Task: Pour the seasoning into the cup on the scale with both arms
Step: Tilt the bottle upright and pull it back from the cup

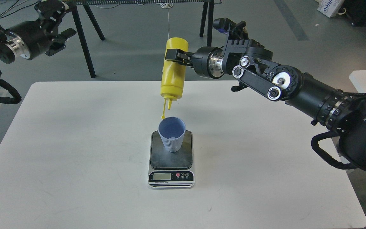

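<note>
Above cup [171,133]: inverted seasoning [173,74].

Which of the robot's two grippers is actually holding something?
The right gripper, reaching in from the right: it clamps the upside-down seasoning above the cup. The left gripper hangs off to the far left, holding nothing.

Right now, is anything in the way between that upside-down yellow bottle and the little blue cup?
Nothing visible. The seasoning bottle hangs nozzle-down in the right end effector, just above the cup on the scale; only air and its dangling cap lie between.
</note>
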Available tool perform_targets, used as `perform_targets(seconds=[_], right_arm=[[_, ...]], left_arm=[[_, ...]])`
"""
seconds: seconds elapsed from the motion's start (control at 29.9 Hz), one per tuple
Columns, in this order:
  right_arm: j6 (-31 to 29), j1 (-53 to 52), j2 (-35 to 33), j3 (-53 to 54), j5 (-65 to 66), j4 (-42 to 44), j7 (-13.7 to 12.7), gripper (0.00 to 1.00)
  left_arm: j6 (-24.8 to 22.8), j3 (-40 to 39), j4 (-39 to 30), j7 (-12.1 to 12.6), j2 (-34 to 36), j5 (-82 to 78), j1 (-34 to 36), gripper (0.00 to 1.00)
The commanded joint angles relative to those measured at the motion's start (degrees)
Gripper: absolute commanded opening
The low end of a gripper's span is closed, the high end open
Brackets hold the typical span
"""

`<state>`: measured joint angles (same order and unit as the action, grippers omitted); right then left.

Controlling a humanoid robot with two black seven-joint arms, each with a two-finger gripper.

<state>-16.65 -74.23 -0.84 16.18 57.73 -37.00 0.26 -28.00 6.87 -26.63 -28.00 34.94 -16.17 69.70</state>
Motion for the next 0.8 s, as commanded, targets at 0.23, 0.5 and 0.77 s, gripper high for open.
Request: perform_targets(seconds=[0.23,0.5,0.77], right_arm=[[3.2,1.18,-4.6,24.21,-29.74,-0.09,-7.89,0.15],[3.12,15.49,-14.97,47.6,-65.87,-2.02,-16.87,0.15],[-1.44,40.27,-18.41,60.28,-83.47,-12.82,-21.79,0.15]], left_arm=[[0.0,0.42,0.0,0.0,-0.57,-0.79,0.34,0.89],[0.0,0.42,-0.18,0.0,-0.84,-2.11,0.87,0.89],[0.0,0.6,-0.18,0.0,-0.84,-2.29,1.75,0.89]])
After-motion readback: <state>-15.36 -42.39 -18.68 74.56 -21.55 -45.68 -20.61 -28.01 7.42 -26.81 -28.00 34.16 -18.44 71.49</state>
